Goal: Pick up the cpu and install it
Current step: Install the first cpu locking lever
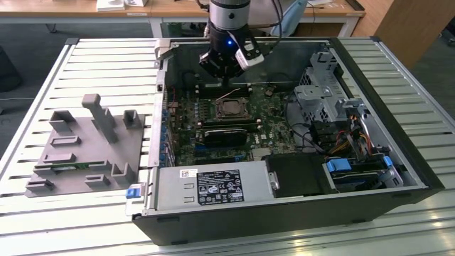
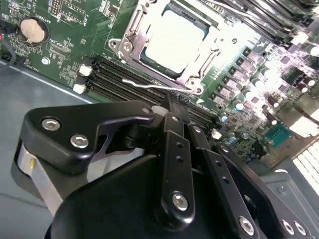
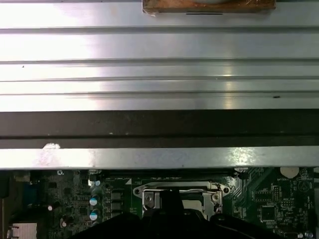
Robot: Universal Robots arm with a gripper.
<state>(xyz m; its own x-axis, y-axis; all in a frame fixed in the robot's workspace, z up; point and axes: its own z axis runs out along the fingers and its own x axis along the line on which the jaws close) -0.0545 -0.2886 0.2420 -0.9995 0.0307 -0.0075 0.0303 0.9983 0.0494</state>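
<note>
The cpu (image 1: pixel 229 109), a small silvery square, lies flat in the motherboard socket inside the open computer case (image 1: pixel 398 133). In the second wrist view the cpu (image 2: pixel 174 42) sits inside the socket's metal frame, with a thin wire lever (image 2: pixel 144 84) beside it. My gripper (image 1: pixel 226 84) hangs just behind the socket, near the case's back wall. Its black fingers (image 2: pixel 175 149) are shut with nothing between them, and their tips (image 2: pixel 170 105) are close to the lever's end. In the first wrist view the gripper's dark body covers part of the socket frame (image 3: pixel 149 191).
A grey parts holder (image 1: pixel 85 149) stands on the slatted table at the exterior view's left. Inside the case are a black finned block (image 1: pixel 224 136) in front of the socket, the power supply (image 1: pixel 213 189), a metal drive cage (image 1: pixel 323 93) and cables (image 1: pixel 341 138). Empty memory slots (image 2: pixel 119 79) run beside the socket.
</note>
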